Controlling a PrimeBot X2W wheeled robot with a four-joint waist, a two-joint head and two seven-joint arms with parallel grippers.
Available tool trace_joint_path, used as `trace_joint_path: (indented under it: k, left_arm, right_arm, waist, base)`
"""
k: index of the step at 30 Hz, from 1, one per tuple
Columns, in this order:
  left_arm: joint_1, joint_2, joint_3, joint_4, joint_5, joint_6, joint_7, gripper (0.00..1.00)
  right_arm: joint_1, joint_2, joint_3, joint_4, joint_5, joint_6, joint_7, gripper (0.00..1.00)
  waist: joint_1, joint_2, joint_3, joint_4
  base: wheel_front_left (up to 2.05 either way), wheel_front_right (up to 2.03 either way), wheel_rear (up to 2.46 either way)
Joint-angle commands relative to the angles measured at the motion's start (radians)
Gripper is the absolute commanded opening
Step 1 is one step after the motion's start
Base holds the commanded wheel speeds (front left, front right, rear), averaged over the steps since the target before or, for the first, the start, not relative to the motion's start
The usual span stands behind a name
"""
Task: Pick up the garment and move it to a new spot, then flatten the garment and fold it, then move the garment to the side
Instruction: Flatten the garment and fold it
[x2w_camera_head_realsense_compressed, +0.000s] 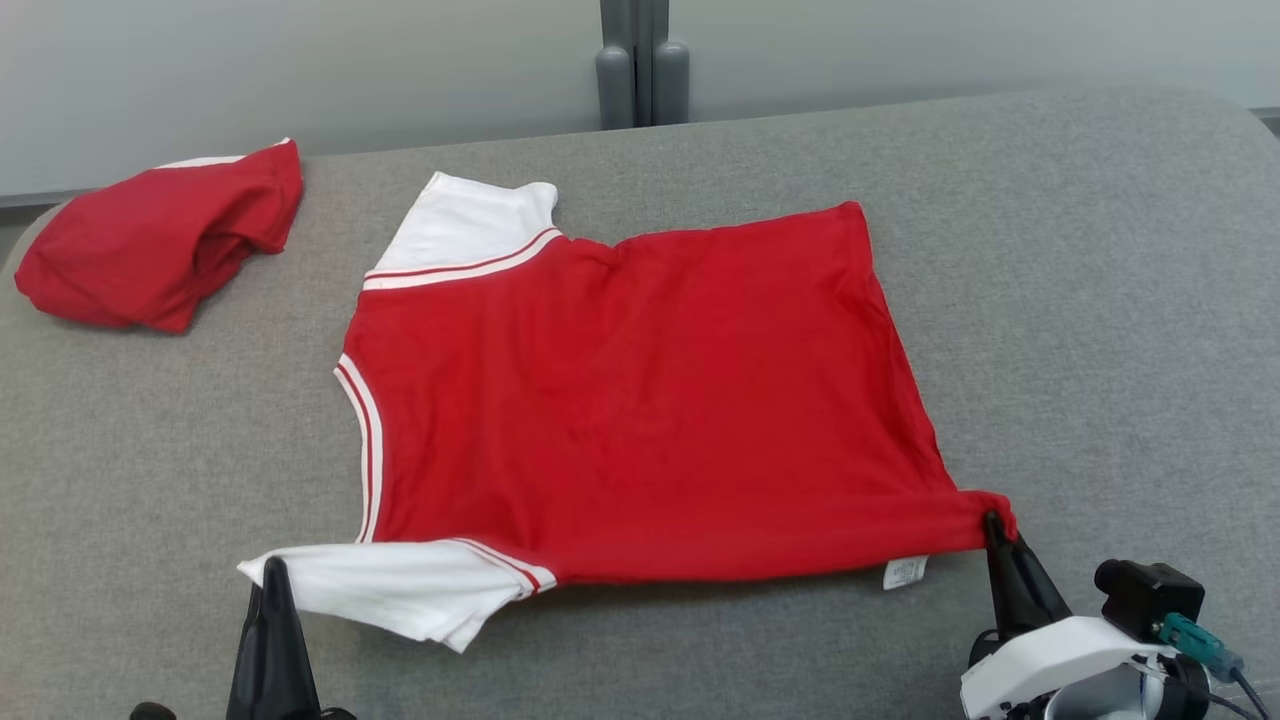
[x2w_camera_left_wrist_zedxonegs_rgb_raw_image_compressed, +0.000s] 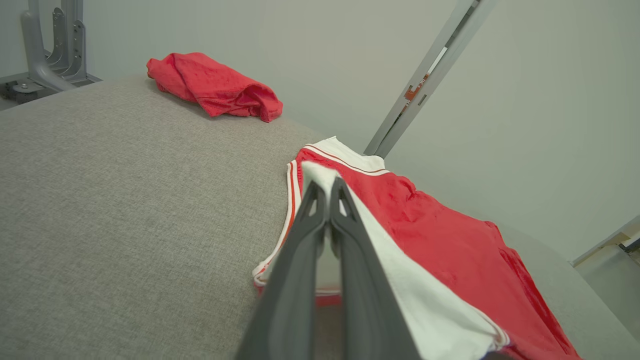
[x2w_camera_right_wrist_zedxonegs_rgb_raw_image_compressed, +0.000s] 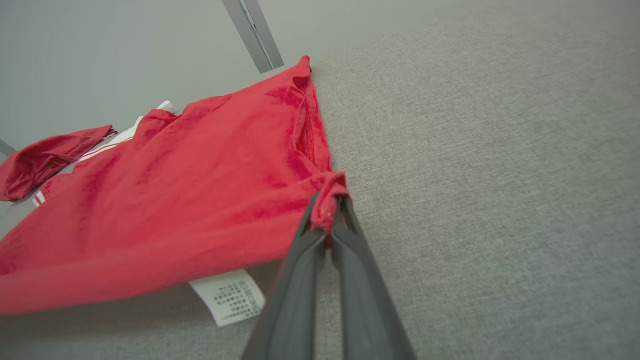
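Clamped shut on the near hem corner of the shirt (x2w_camera_head_realsense_compressed: 640, 400) at the right gripper (x2w_camera_head_realsense_compressed: 993, 522), and closed, it seems, on the tip of the near white sleeve (x2w_camera_head_realsense_compressed: 400, 590) at the left gripper (x2w_camera_head_realsense_compressed: 272, 566), with that near edge drawn taut between them and the rest lying flat mid-table (x2w_camera_head_realsense_compressed: 1100, 300), collar to the left. Likely to slip free at the sleeve, where only a thin bite of cloth is held, or to drag and bunch the far half under an uneven pull. Reaching in low from the near edge on both sides, fingers pointing away across the table.
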Motion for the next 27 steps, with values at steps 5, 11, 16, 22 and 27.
trace_joint_path:
  k: [5, 11, 16, 22, 27]
  left_arm:
    - [-0.076, 0.002, -0.005, 0.041, 0.009, -0.02, -0.001, 0.0]
    - [-0.23, 0.002, -0.009, 0.129, 0.056, -0.043, 0.0, 0.0]
    - [-0.39, 0.002, 0.007, 0.227, 0.088, -0.061, 0.0, 0.0]
    - [-0.544, 0.002, 0.036, 0.325, 0.125, -0.075, -0.001, 0.0]
    - [-0.629, 0.003, 0.048, 0.39, 0.138, -0.08, -0.001, 0.0]
  right_arm:
    - [-0.056, -0.001, 0.02, 0.039, 0.014, -0.001, -0.022, 0.0]
    - [-0.133, -0.001, 0.017, 0.073, 0.01, -0.001, -0.031, 0.0]
    - [-0.221, -0.001, 0.014, 0.109, 0.01, -0.001, -0.037, 0.0]
    - [-0.315, -0.001, 0.032, 0.159, 0.018, -0.001, -0.043, 0.0]
    - [-0.368, -0.001, 0.051, 0.193, 0.024, -0.001, -0.047, 0.0]
  waist:
    - [0.0, 0.0, 0.017, 0.005]
    - [0.0, 0.0, 0.058, 0.001]
    - [0.0, 0.0, 0.115, -0.015]
    - [0.0, 0.0, 0.182, -0.028]
    - [0.0, 0.0, 0.22, -0.032]
  base:
    - [0.0, 0.0, 0.0]
    - [0.0, 0.0, 0.0]
    - [0.0, 0.0, 0.0]
    - [0.0, 0.0, 0.0]
    - [0.0, 0.0, 0.0]
